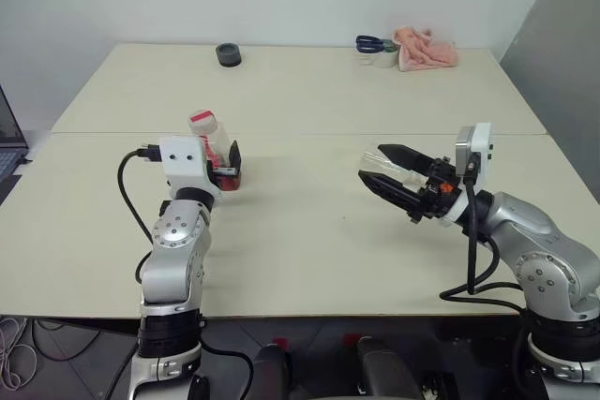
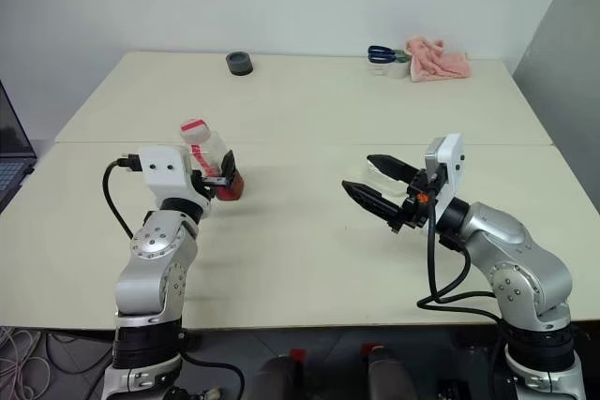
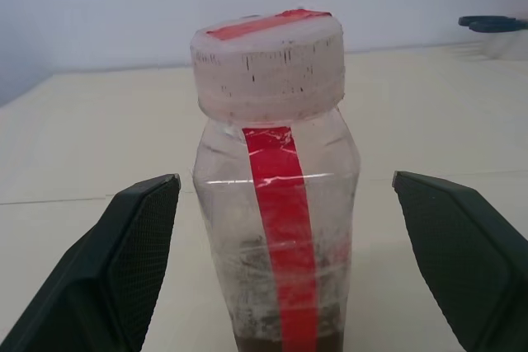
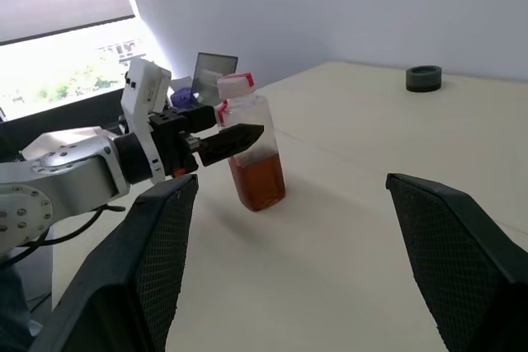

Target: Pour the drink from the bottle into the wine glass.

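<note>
The bottle [image 3: 276,162] stands upright on the left part of the table [image 1: 309,250]. It is clear plastic with a red strip down its side and a white cap crossed by red tape. The amber drink [image 4: 257,179] fills its bottom third. My left gripper [image 3: 285,180] is open, one finger on each side of the bottle and not touching it. Right of centre, my right gripper [image 1: 371,162] hovers above the table, pointing left. The clear bowl of the wine glass [image 1: 377,160] shows between its wide-set fingers; the stem and foot are hidden.
At the table's far edge lie a black tape roll [image 1: 228,54], blue-handled scissors [image 1: 373,43] and a pink cloth [image 1: 427,48]. A laptop [image 1: 7,138] sits off the left side. A seam crosses the table behind the bottle.
</note>
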